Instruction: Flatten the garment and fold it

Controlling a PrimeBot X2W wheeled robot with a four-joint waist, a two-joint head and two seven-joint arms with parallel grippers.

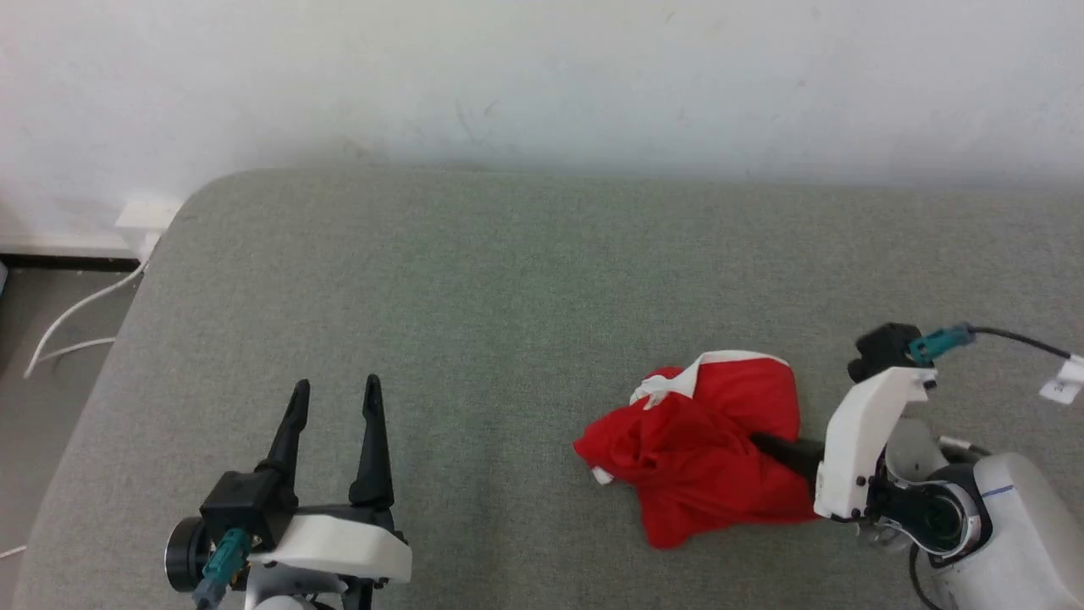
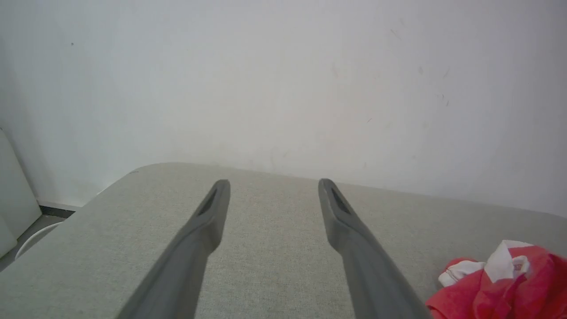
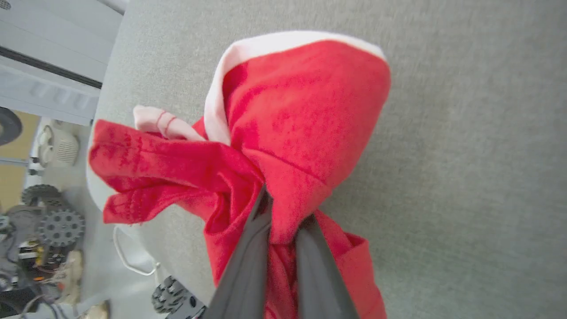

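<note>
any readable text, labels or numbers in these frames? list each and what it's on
No text can be read in any view.
Unreadable: the white tag on the cable at the head view's right edge, dark marks too blurred.
Unreadable: the small white label on the garment, faint reddish print too small.
</note>
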